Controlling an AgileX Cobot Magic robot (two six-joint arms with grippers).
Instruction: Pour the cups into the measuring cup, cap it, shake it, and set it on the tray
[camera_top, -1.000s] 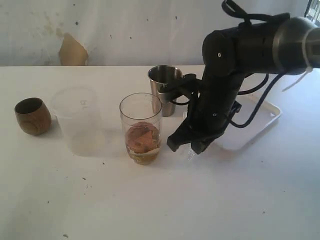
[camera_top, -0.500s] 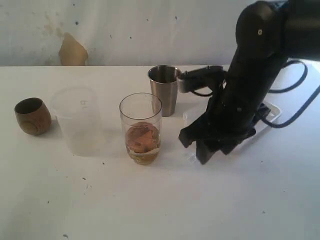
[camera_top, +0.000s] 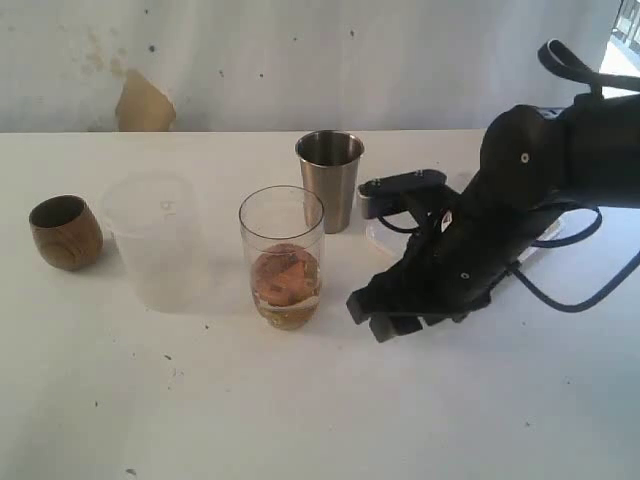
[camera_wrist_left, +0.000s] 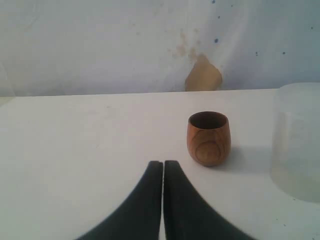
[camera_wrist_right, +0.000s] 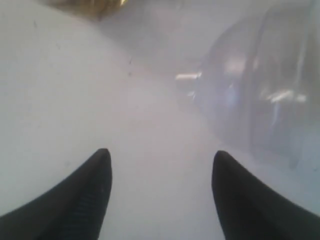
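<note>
The measuring cup (camera_top: 282, 257), a clear tumbler with brown contents at its bottom, stands mid-table. Behind it is the steel tumbler (camera_top: 330, 180). To its left are the frosted plastic cup (camera_top: 152, 240) and, farther left, the wooden cup (camera_top: 65, 232). My right gripper (camera_top: 372, 315) hovers low over the table just right of the measuring cup, open, with nothing between its fingers (camera_wrist_right: 161, 156). A clear rounded plastic piece (camera_wrist_right: 260, 90) lies close beside it. My left gripper (camera_wrist_left: 163, 163) is shut and empty, a short way from the wooden cup (camera_wrist_left: 209, 138). The tray (camera_top: 548, 236) is almost hidden behind the right arm.
A white wall with a tan patch (camera_top: 145, 103) runs along the table's far edge. The right arm's black cables (camera_top: 585, 225) loop over the tray area. A clear plastic edge (camera_top: 375, 235) shows on the table between the steel tumbler and the right arm.
My right gripper has gone from shut to open. Its arm has shifted slightly, staying at about the same height. The left gripper stays shut.
</note>
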